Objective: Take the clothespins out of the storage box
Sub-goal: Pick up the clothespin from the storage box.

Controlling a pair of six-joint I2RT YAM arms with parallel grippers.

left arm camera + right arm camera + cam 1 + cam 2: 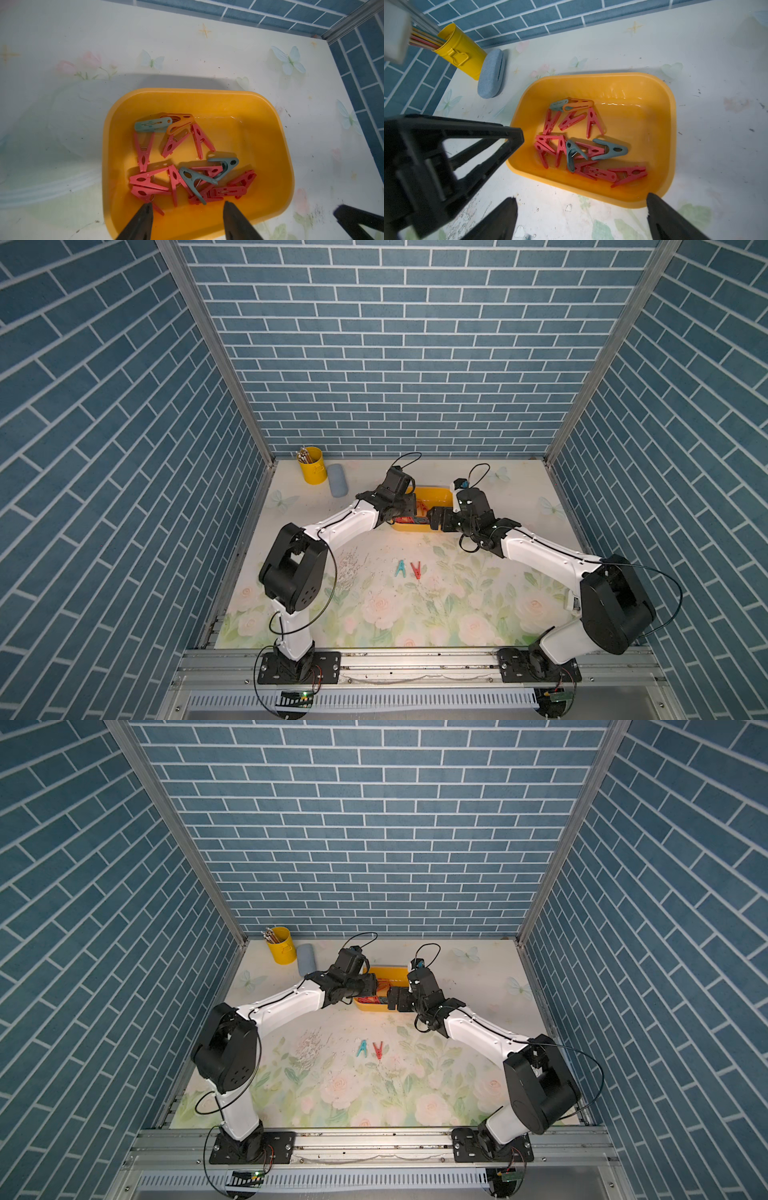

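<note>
The small plastic clothespins point(187, 166), mostly red, a few teal and one orange, lie in a loose heap inside the shallow yellow plastic storage box point(207, 93). The box stands near the middle of the back edge of the flower-printed table point(519, 497).

The left gripper point(187, 206) hangs over the box with its black fingers apart and nothing between them. The heap is just in front of its tips. One red peg lies right at a fingertip point(147, 207); I cannot tell if they touch.

The right gripper point(581, 197) is spread wide and empty at the box's near rim, with the heap beyond its tips.

One teal clothespin point(400, 568) and one red clothespin point(416, 570) lie side by side on the table, toward its front edge. A yellow metal pencil cup point(311, 464) and a grey-blue oval case point(337, 480) stand in the back left corner.
</note>
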